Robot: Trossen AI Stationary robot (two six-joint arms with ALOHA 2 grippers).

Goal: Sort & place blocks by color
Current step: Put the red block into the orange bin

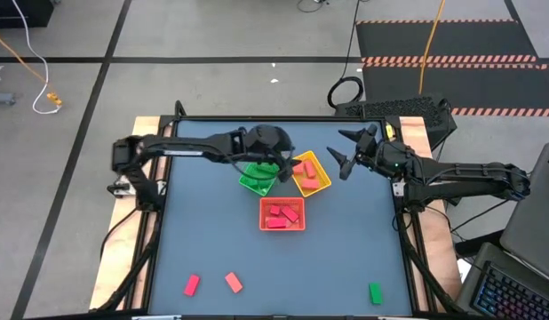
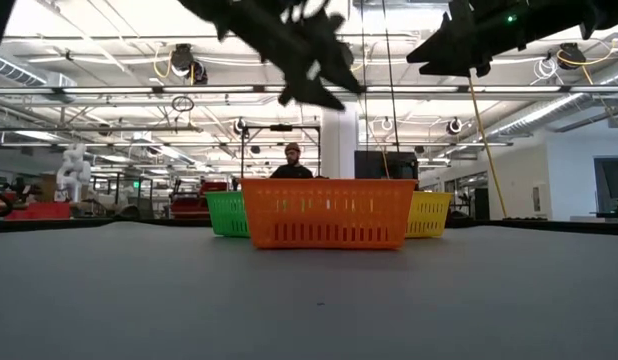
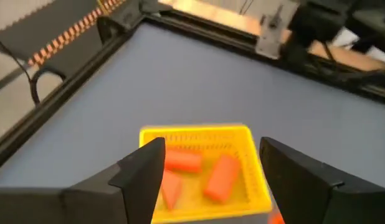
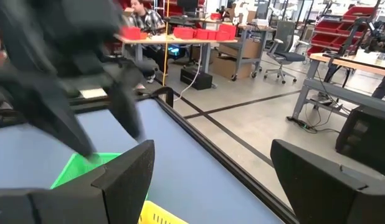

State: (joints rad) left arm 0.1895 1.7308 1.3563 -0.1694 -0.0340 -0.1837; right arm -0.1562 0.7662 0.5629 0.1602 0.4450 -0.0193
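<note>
High cam looked straight down on whole table (image 1: 212,258) w/ both arms. Low cam sat at tabletop level, facing across to the trays and room behind. L wrist cam hung close above yellow tray (image 3: 255,180); R wrist cam faced green tray (image 4: 71,171). All shared the trays.

The right hand (image 4: 208,180), fingers spread, faces the left hand (image 4: 108,127) above the green tray (image 4: 77,171).

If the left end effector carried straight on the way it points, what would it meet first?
Most likely the yellow tray with its orange blocks, framed between the open left end effector fingers; depth is unclear.
</note>
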